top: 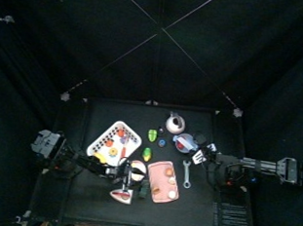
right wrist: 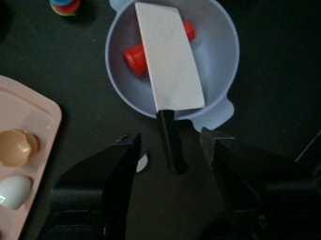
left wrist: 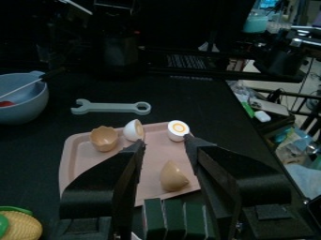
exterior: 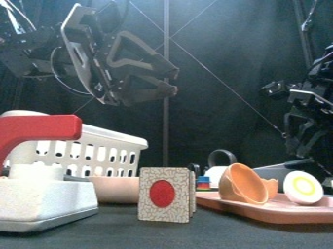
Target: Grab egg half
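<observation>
An egg half point(left wrist: 177, 127) with a yellow yolk lies on the pink tray point(left wrist: 88, 169); the front view has it at the tray's right end point(exterior: 303, 185). A white egg half point(left wrist: 131, 129) and a brown shell half point(left wrist: 104, 139) lie beside it. My left gripper point(left wrist: 166, 155) hangs open left of the tray, and a tan piece point(left wrist: 174, 174) shows on the tray between its jaws. My right gripper point(right wrist: 175, 145) is open over a grey-blue bowl point(right wrist: 220, 56) that holds a toy cleaver point(right wrist: 170, 61).
A grey wrench point(left wrist: 111, 107) lies beyond the tray, next to the bowl point(left wrist: 19, 94). A red and white toy point(exterior: 33, 131) and a card with a red dot point(exterior: 166, 193) stand at the front, a white basket farther back. Toy corn point(left wrist: 15, 225) lies near the tray.
</observation>
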